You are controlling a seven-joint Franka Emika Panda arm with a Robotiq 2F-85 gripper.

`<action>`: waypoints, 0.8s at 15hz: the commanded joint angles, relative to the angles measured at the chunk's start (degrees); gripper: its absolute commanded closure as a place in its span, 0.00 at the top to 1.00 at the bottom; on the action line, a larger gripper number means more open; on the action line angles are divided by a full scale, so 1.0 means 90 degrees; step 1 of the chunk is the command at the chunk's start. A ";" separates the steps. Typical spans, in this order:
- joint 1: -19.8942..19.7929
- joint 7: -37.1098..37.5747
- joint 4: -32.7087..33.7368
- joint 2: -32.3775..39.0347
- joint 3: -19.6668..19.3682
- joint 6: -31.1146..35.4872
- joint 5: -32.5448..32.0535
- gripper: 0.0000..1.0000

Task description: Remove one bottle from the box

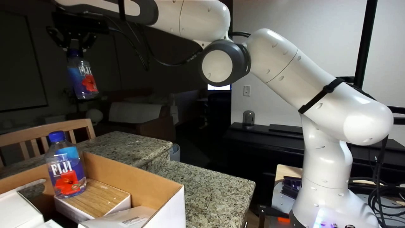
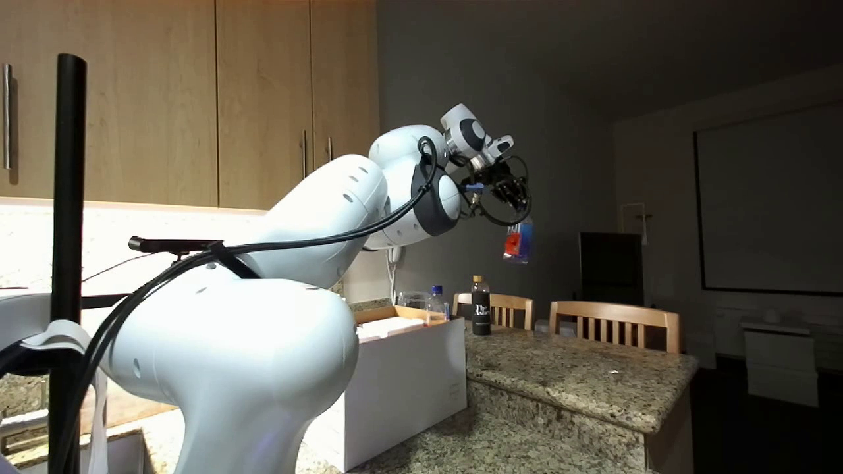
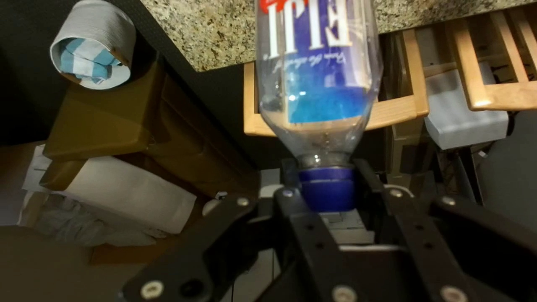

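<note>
1 tool (image 3: 327, 178) pinching 1 tilted bottle (image 1: 82, 79) by cap (image 3: 327, 195) | 1 box (image 2: 405, 388) | 1 upright bottle (image 1: 65, 172) inside

In an exterior view, a black bottle (image 2: 481, 317) is standing on the counter (image 2: 579, 375), chairs (image 2: 612, 311) standing beyond; in the wrist view, a basket (image 3: 102, 23) is holding cloth (image 3: 84, 63).

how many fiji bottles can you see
2: one FIJI bottle hangs from the tool, another FIJI bottle stands inside the cardboard box. More could be hidden in there.
</note>
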 commanded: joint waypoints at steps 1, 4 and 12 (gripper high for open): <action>-0.0059 0.0227 -0.0002 -0.0033 0.0119 -0.0501 0.0159 0.15; -0.0079 0.0068 -0.0017 -0.0041 0.0338 -0.0830 0.0384 0.15; 0.0075 0.0114 -0.0024 0.0200 0.0218 -0.0751 0.0184 0.15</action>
